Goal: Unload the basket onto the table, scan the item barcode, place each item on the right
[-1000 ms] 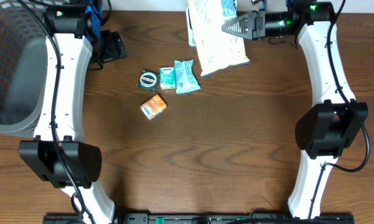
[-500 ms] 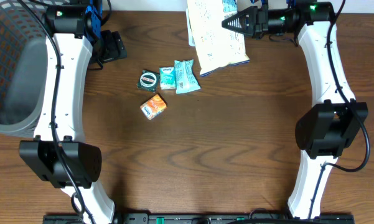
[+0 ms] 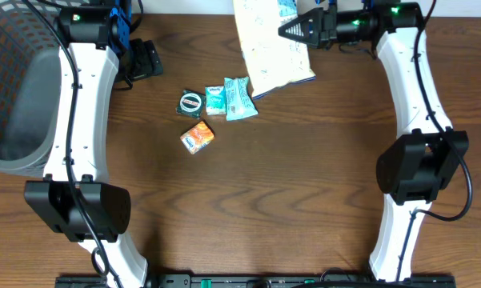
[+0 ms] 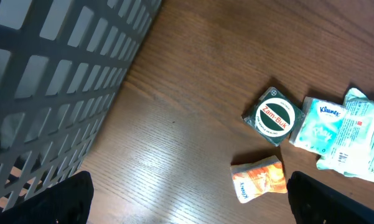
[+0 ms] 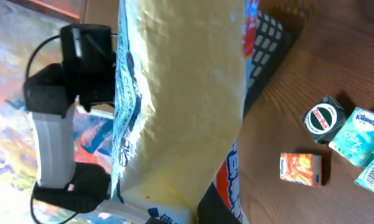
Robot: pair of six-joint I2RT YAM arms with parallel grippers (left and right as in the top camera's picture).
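Well, the right gripper is clamped shut on one edge of a big yellow-and-white bag. The bag sits beyond the round tin and off to that tin's right, at the far edge of the table. Whether the bag's lower corner touches the wood I cannot tell. In the right wrist view the bag fills the middle of the picture. Its crinkled yellow face is turned to the camera, with blue print along its edges. Past it stands the left arm, grey with black joints.

Three small things lie close by the tin. A tissue pack touches its right side. A blue packet lies just beyond that pack. An orange box lies near the tin on the side toward the arm bases, apart from it.

The left gripper hangs released, its two fingers spread wide with nothing between them. It sits left of the tin, between the tin and a dark mesh basket. From its wrist camera the tin, the tissue pack and the orange box all show plainly.
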